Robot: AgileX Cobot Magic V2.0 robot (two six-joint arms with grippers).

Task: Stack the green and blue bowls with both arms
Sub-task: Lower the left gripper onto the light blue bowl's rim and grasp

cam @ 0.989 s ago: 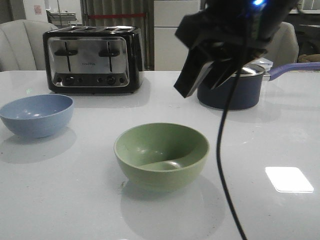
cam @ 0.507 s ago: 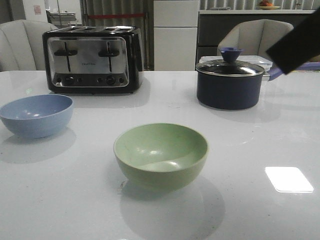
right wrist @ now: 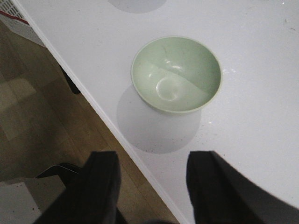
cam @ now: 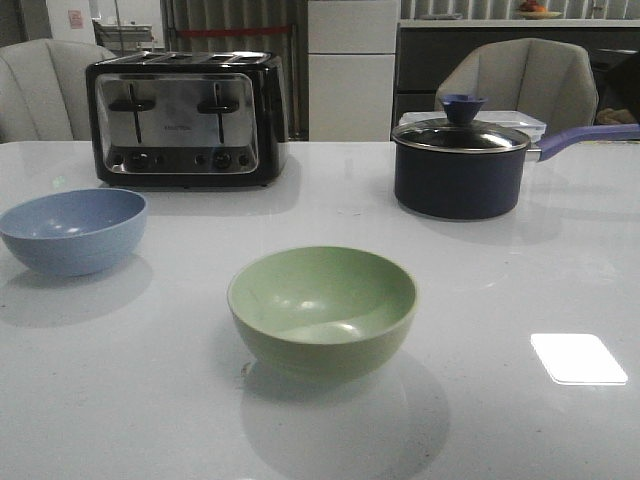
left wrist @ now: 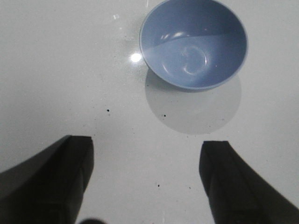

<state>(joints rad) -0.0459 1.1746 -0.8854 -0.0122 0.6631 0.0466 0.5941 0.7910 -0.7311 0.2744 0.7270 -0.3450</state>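
Note:
The pale green bowl (cam: 322,310) stands upright and empty at the table's front middle. It also shows in the right wrist view (right wrist: 176,74). The light blue bowl (cam: 73,230) stands upright and empty at the left, apart from the green one, and shows in the left wrist view (left wrist: 194,43). My left gripper (left wrist: 145,161) is open and empty, above bare table short of the blue bowl. My right gripper (right wrist: 152,165) is open and empty, over the table's edge, short of the green bowl. Only a dark bit of my right arm shows in the front view, at its right edge.
A black and chrome toaster (cam: 185,118) stands at the back left. A dark navy lidded saucepan (cam: 460,165) with a long handle stands at the back right. The table's edge (right wrist: 112,126) and the wooden floor (right wrist: 42,112) show in the right wrist view.
The right arm, which filled the upper right of the front view one second ago, has drawn away to the right and almost out of that view. The bowls have not moved.

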